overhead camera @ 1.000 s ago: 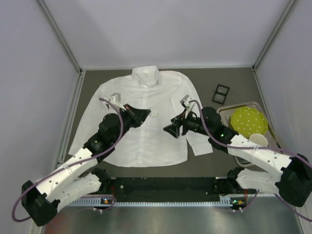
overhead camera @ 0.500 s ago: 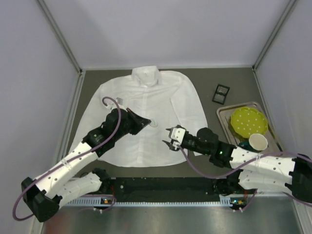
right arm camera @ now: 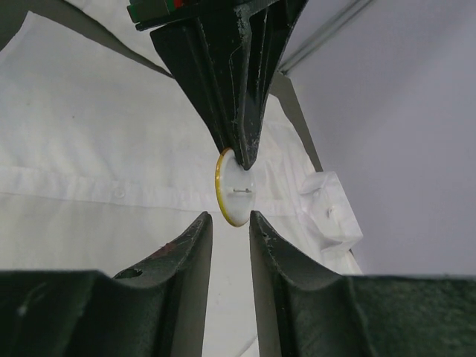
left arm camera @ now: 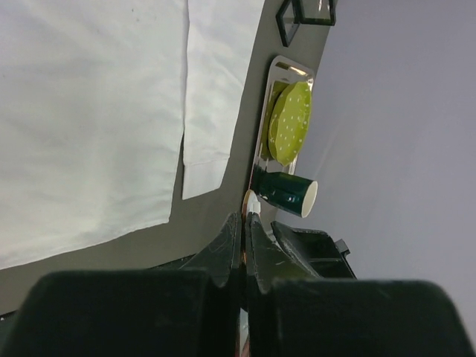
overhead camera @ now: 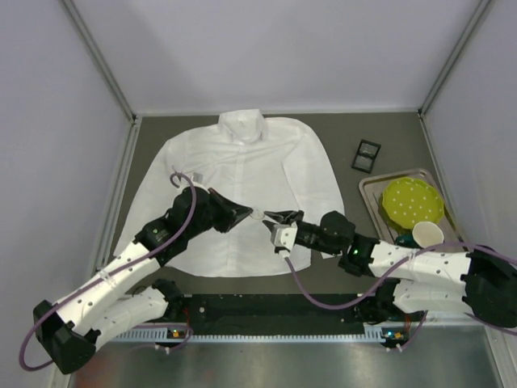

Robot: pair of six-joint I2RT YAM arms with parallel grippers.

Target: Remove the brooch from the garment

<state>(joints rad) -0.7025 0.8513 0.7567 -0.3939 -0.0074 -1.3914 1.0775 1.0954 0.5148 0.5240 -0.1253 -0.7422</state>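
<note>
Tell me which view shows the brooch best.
Right wrist: the brooch sits mid-frame, pale face and orange rim clear, pinched by the left hand. Left wrist shows only an edge-on sliver; top external, a pale speck.

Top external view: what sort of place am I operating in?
Probably a lab test booth, not a home: plain panel walls on metal posts, a dark mat with staged props, a white shirt and a tray of dishes.
</note>
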